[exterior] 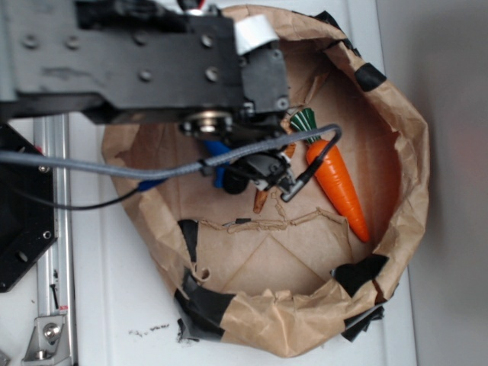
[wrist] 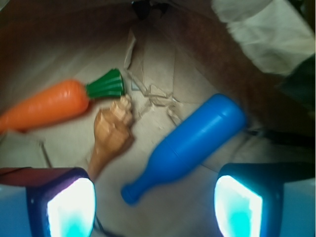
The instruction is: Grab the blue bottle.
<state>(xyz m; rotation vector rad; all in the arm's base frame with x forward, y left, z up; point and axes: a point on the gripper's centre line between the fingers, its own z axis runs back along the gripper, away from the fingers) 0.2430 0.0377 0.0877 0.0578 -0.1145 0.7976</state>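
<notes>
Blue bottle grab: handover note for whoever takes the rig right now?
Gripper: open, holding nothing, fingers on either side of the bottle's neck end in the wrist view.
Blue bottle: lying on its side on the paper bag floor, neck toward the gripper, apart from the tan shell and the orange carrot.
Done: approach into the bag, above the bottle.
Left: lower, close on the bottle, lift.
</notes>
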